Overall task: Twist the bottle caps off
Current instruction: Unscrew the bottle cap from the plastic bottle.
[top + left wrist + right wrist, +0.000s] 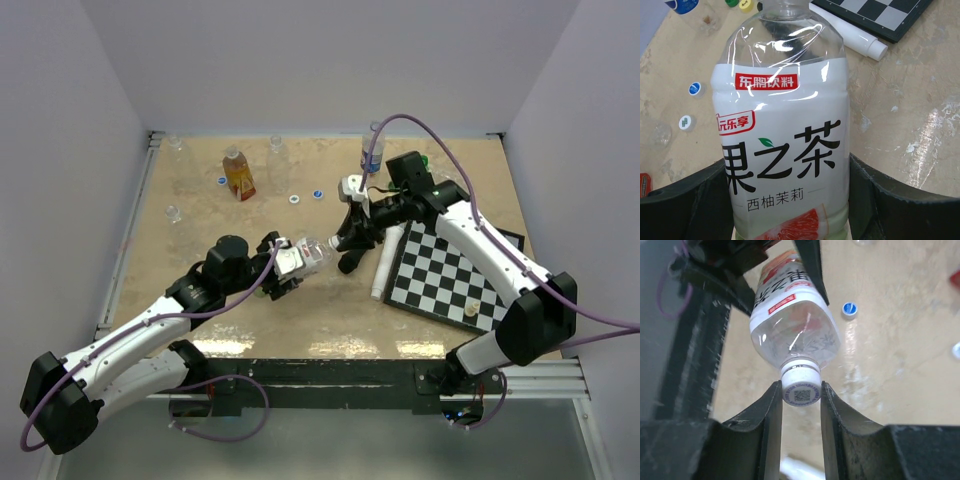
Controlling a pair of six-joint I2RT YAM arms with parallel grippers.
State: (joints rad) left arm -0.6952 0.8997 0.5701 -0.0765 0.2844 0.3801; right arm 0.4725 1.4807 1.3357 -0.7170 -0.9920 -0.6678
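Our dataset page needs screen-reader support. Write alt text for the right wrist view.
The right gripper clamps the white cap of a clear, white-labelled bottle, which is held sideways at its body by the left gripper. Behind is a beige table with a loose blue-and-white cap.

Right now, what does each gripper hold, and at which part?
The left gripper holds the labelled bottle by its body; the right gripper grips its white cap.

Both arms extended forward, wrists converging.
Left gripper (288, 262) clamps the bottle (785, 150); right gripper (800, 385) pinches its cap (801, 392).
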